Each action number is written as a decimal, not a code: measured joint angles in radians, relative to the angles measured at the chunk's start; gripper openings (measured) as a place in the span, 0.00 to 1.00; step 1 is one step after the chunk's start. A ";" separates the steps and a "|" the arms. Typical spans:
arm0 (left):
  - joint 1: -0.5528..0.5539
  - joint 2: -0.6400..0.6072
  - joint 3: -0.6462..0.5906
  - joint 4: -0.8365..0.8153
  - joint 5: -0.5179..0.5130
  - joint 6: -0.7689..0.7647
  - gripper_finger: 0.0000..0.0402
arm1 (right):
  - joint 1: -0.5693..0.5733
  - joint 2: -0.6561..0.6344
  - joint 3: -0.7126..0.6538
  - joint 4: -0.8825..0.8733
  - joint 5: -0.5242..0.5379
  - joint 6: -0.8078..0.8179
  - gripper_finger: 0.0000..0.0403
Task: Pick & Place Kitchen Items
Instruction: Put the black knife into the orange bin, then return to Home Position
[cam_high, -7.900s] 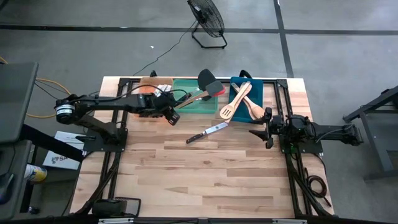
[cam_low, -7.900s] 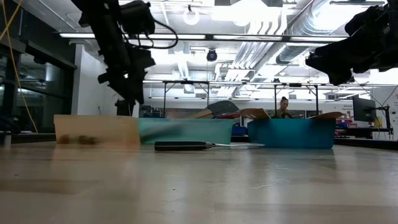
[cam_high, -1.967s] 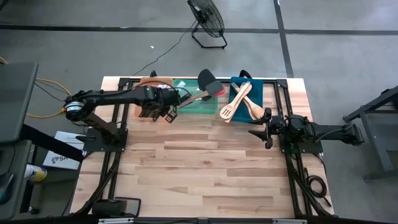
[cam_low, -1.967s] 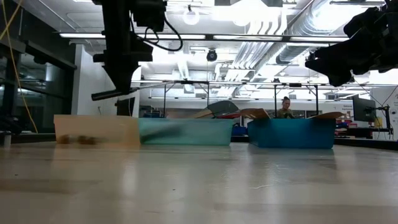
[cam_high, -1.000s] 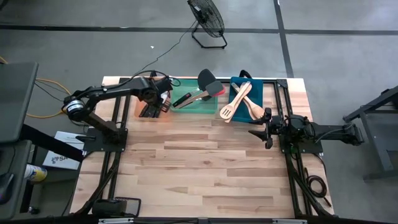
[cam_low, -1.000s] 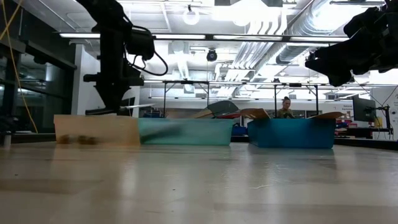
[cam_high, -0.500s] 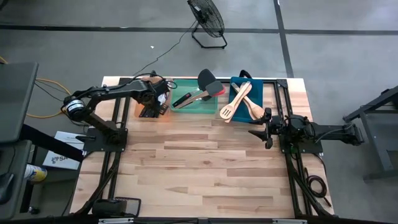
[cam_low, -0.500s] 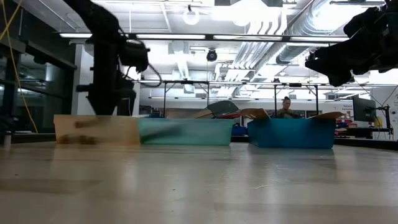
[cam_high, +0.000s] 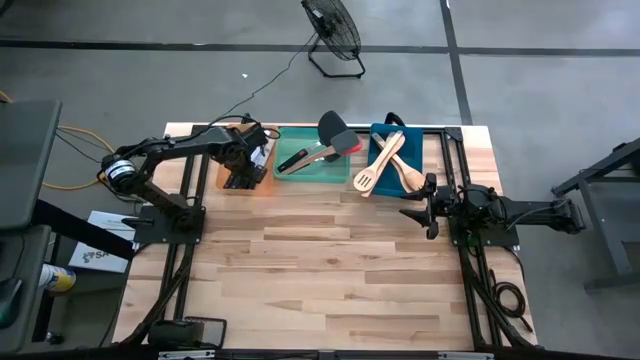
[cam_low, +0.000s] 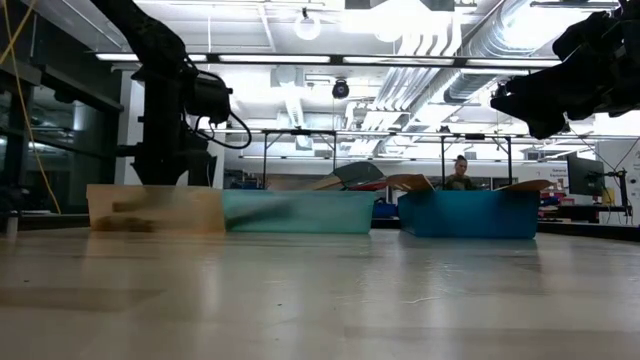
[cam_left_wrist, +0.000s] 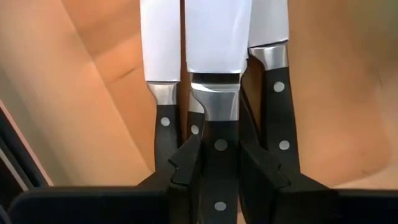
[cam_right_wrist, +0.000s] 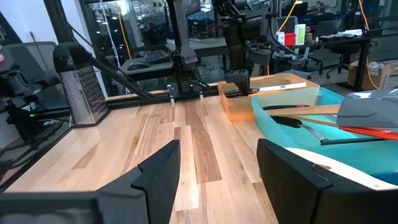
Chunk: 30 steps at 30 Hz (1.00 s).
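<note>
- Left gripper (cam_left_wrist: 216, 163) was down in the orange tray (cam_high: 262, 183), jaws closed narrowly on the black handle of the middle knife (cam_left_wrist: 217, 93)
- Knife handle sat squarely between the two fingers (cam_left_wrist: 181, 165), blade pointing away from the wrist, two more knives (cam_left_wrist: 160, 81) lying close on either side on the tray floor
- High view: left gripper (cam_high: 252, 158) over the orange tray at the table's far left
- Right gripper (cam_right_wrist: 214, 168) waited at the table's right side, jaws half open, holding nothing
- Green tray (cam_high: 340, 174) held black and red spatulas (cam_high: 335, 134); blue tray (cam_high: 378, 131) held wooden spoons (cam_high: 388, 160)
- Change: earlier a knife lay on the bare table in front of the green tray; that spot was now bare, and the left arm had swung from the tray's front edge to over the orange tray, lowering the knife in
</note>
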 joint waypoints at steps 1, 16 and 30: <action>0.000 0.000 0.000 -0.001 0.000 0.006 0.19 | 0.000 0.000 0.000 0.000 0.000 0.000 0.51; -0.036 -0.014 0.000 0.018 -0.012 0.028 0.36 | 0.000 0.000 0.000 0.000 0.000 0.000 0.51; -0.398 -0.172 -0.001 0.301 -0.054 0.281 0.02 | 0.000 0.000 0.000 0.000 0.000 0.000 0.51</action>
